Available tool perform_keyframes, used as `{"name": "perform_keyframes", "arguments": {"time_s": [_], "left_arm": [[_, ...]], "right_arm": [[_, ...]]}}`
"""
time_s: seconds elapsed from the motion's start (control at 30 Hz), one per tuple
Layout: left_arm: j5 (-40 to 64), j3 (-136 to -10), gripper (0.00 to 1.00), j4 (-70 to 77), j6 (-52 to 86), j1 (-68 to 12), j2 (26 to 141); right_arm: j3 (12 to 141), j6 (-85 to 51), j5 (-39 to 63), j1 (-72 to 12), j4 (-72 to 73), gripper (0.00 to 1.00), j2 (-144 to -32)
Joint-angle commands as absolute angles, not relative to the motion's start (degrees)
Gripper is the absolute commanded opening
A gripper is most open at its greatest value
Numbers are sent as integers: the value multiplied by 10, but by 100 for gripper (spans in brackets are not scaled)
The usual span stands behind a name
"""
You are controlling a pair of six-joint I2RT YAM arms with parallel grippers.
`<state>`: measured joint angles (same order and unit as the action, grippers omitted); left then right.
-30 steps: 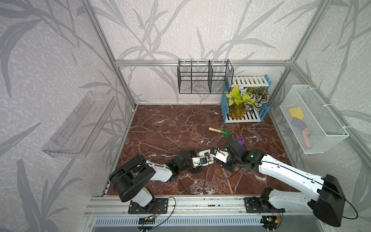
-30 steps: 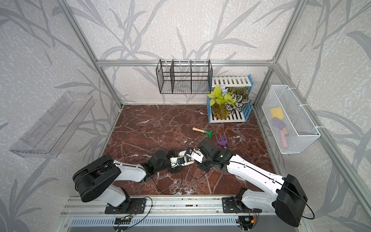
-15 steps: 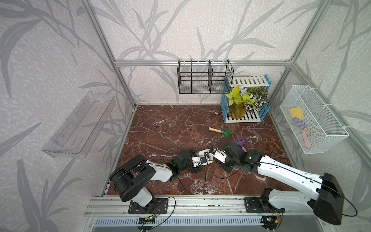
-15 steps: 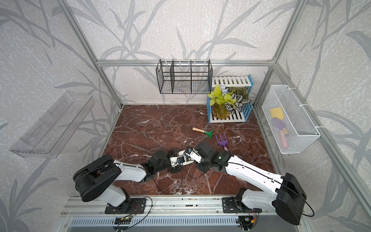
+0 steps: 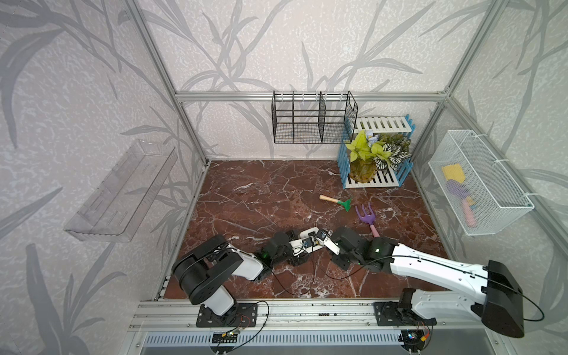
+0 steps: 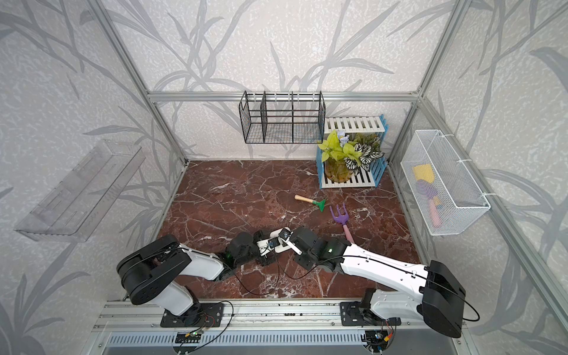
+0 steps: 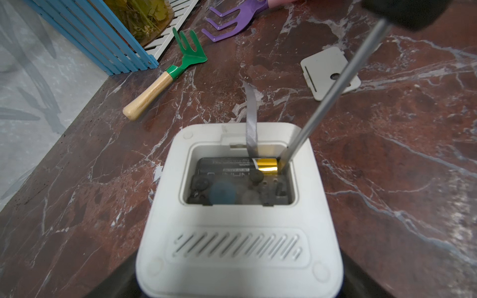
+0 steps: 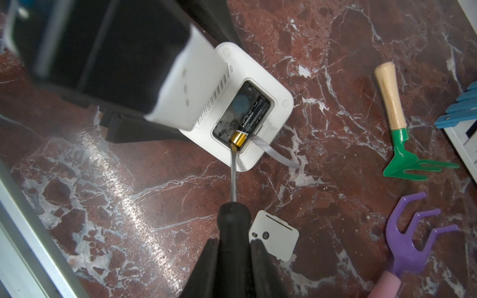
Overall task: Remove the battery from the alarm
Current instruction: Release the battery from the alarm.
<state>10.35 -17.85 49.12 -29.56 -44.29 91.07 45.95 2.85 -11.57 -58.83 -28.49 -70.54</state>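
Gripping alarm by its sides in left hand, clamped, back face up | pinching screwdriver handle in right hand, clamped, tip at gold end of battery | battery lying inside alarm's back recess, grey ribbon beside | farther: cover plate flat on desk
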Motion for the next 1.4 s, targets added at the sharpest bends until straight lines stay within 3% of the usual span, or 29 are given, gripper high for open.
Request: {"name": "perform_keyframes", "arguments": {"time_s": [0.0,0.57,0.93,1.37], "left_arm": [[124,-173,40,521,-267,-441,910],[129,-126,40,571,-174,-406,890],[159,-121,40,576,-138,-388,893],[214,-127,40,549,-113,-373,888]], "right_arm": [[460,-2,-141,-604,-332,0,-751],[488,-124,-231,-668,-308,0,-815],[369,-193,-301,-682,-158,0,-775],[271,-175,-373,-688,93,0,-796]]}}
